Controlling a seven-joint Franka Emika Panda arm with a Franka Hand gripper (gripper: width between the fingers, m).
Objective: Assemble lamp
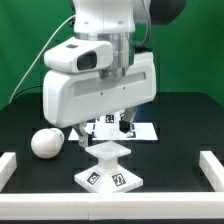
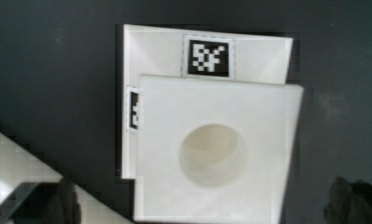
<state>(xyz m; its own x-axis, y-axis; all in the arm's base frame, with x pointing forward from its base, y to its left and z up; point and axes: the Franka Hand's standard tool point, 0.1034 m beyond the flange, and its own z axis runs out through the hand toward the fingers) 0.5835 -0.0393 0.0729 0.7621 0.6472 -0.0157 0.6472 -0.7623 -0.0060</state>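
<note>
Nearest the wrist lens: my two dark fingertips (image 2: 35,205), one at each lower corner of that picture, well apart. Gripper (image 2: 197,203) spread wide, pinching nothing.

Below and between the fingers: the lamp base (image 2: 209,140), white, square, stepped, seen from above. The upper step carries a shallow oval socket (image 2: 215,152). The lower step juts out past it on one side and shows a black-and-white tag (image 2: 208,57). Another marking sits on the base's edge, too blurred to read.

Exterior view: the base stands upright on the black table (image 1: 170,155), toward the front, with two tags on its facing side. My arm (image 1: 100,85) fills the middle of the view and hangs directly over the base. The fingers appear to stop just short of its top; contact cannot be confirmed.

The bulb (image 1: 45,142), a white ball, rests on the table to the exterior view's left of the base, near it but apart.

The marker board (image 1: 142,131) lies flat behind the base, partly hidden by my hand.

Low white rails (image 1: 212,168) border the table at both sides and the front.
</note>
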